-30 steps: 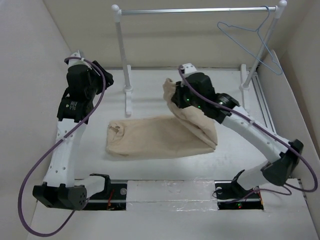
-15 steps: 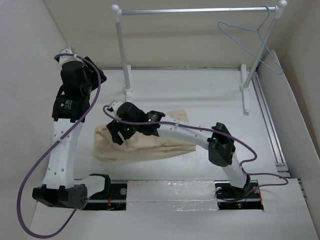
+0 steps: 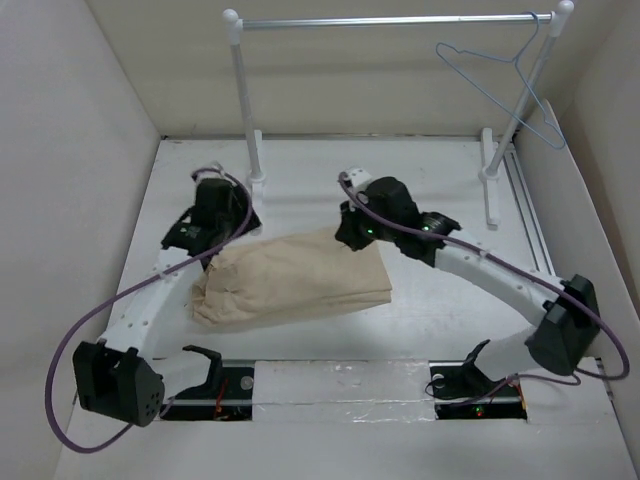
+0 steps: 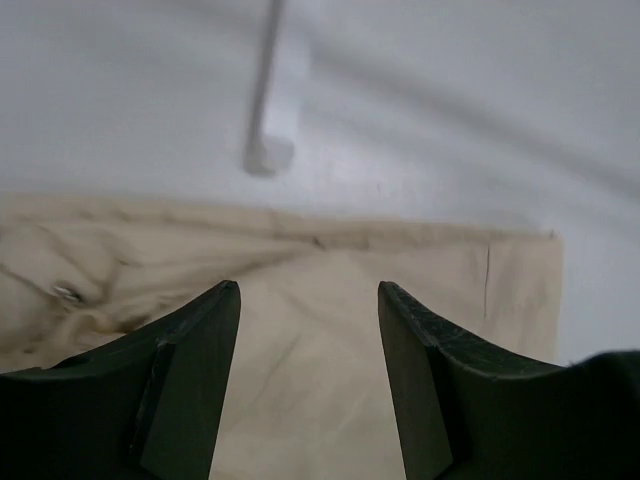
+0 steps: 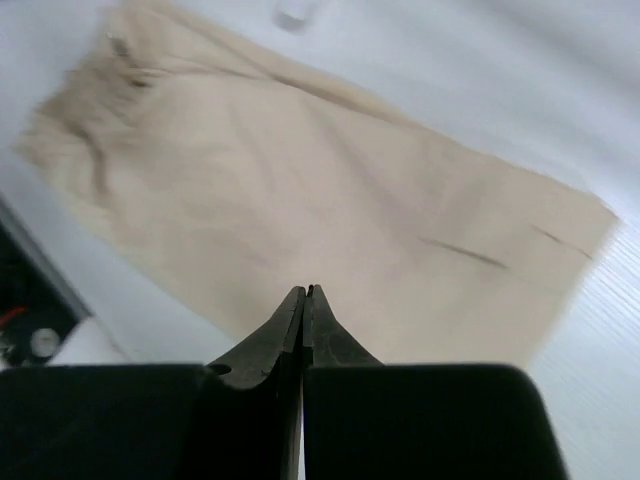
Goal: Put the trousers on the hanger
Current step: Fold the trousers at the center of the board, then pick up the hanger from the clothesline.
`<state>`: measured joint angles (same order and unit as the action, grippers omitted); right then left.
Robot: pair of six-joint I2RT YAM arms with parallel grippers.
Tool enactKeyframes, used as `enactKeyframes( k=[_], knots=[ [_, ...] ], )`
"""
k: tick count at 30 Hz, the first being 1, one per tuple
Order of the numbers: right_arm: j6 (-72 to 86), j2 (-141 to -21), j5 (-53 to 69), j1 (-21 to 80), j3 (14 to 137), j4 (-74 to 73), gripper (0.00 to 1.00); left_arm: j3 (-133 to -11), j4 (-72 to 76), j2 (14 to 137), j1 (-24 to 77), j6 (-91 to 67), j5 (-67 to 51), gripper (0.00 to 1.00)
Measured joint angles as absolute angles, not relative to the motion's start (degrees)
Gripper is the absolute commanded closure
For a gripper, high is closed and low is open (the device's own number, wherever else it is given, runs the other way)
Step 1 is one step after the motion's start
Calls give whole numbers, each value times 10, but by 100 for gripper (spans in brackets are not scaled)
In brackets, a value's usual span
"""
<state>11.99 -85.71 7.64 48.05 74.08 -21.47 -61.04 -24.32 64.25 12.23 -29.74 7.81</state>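
Observation:
The beige trousers (image 3: 290,280) lie folded in a flat bundle on the white table, left of centre. The pale blue wire hanger (image 3: 505,85) hangs from the right end of the rack bar, far from both arms. My left gripper (image 3: 222,232) hovers above the bundle's far left corner; in the left wrist view it (image 4: 308,300) is open with the cloth (image 4: 300,340) showing between its fingers. My right gripper (image 3: 352,238) hovers at the bundle's far right corner; in the right wrist view it (image 5: 305,295) is shut and empty above the cloth (image 5: 300,210).
A white-posted rack with a silver bar (image 3: 390,20) stands at the back; its left post foot (image 3: 257,180) is just behind the left gripper and also shows in the left wrist view (image 4: 270,150). The right post (image 3: 490,175) stands at the back right. Walls close in on both sides.
The right arm has let go of the trouser leg, leaving it folded over, and pulled back to the bundle's right. The left arm has come down towards the bundle's far left corner.

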Motion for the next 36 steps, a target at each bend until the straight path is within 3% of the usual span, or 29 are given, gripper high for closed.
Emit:
enactKeyframes(
  k=[5, 12, 19, 20, 23, 24, 26, 27, 28, 29, 30, 31, 36],
  knots=[
    [93, -793, 77, 401, 585, -197, 100, -467, -211, 676, 220, -352, 18, 47],
    [95, -859, 84, 402, 435, -174, 100, -368, -171, 709, 185, -384, 20, 47],
    [104, -843, 85, 415, 418, -155, 100, -372, -162, 728, 140, -385, 56, 45],
    [102, -840, 84, 417, 423, -170, 98, -385, -167, 732, 139, -383, 58, 45],
    [87, -823, 84, 422, 484, -250, 80, -450, -185, 740, 144, -374, 71, 46],
    [77, -816, 84, 421, 519, -274, 66, -478, -187, 740, 153, -369, 78, 46],
    [59, -802, 91, 409, 603, -314, 52, -532, -187, 737, 178, -358, 85, 51],
    [50, -795, 100, 397, 653, -322, 44, -557, -184, 733, 196, -350, 90, 63],
    [39, -788, 105, 379, 705, -328, 44, -576, -179, 727, 213, -344, 90, 100],
    [25, -786, 116, 355, 764, -334, 51, -591, -173, 721, 231, -339, 89, 100],
    [12, -785, 124, 325, 819, -331, 88, -601, -168, 715, 252, -330, 86, 100],
    [-2, -784, 131, 292, 870, -325, 99, -609, -163, 713, 272, -324, 82, 100],
    [-60, -834, 164, 90, 1127, -341, 100, -623, -148, 763, 386, -310, 74, 100]
  ],
)
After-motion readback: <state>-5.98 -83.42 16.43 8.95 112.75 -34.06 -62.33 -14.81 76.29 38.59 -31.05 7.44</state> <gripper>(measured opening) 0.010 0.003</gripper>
